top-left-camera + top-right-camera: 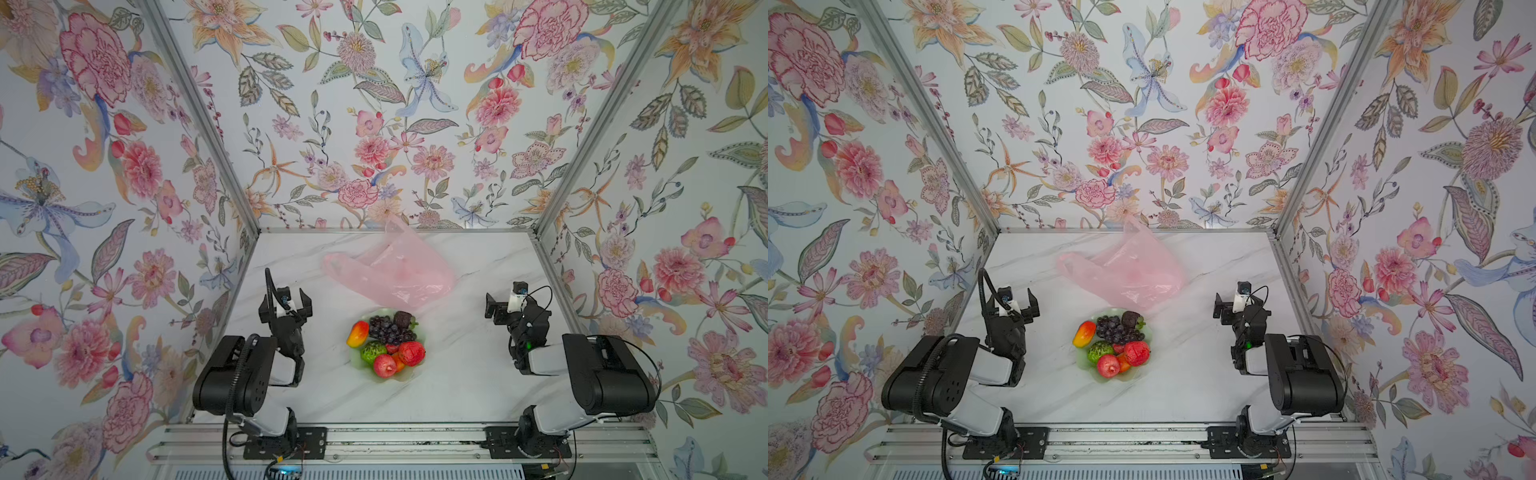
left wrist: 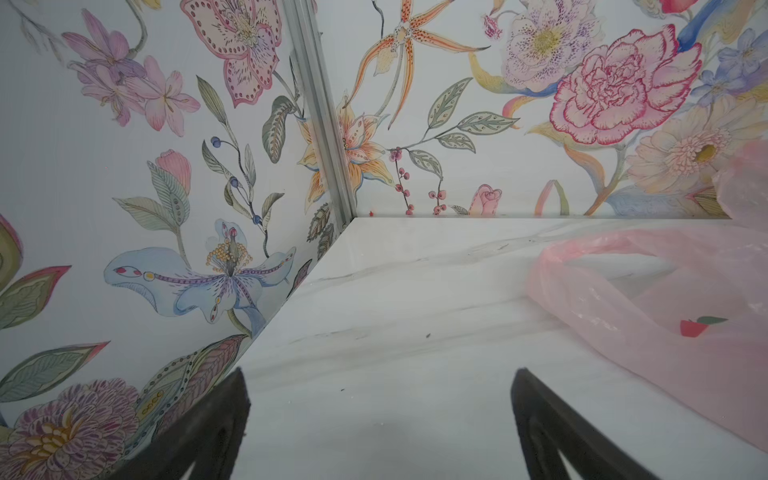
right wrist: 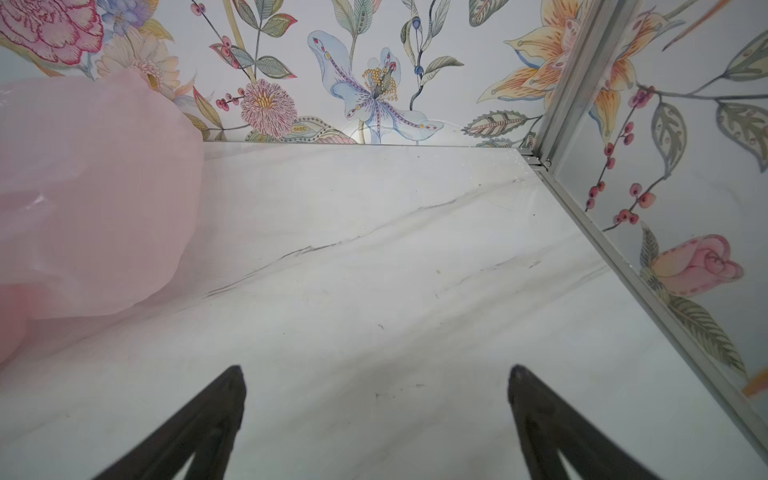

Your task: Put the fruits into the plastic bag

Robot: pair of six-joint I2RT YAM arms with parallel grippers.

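Plainly, we found the left gripper (image 1: 286, 299) left of the plate (image 1: 356, 362), its fingers spread wide and empty. The fruits (image 1: 388, 340) sat heaped on the plate, none of them bagged. Just behind the plate lay the plastic bag (image 1: 395, 270), crumpled. Right of the plate, the right gripper (image 1: 494, 309) hung with fingers wide, gripping nothing.
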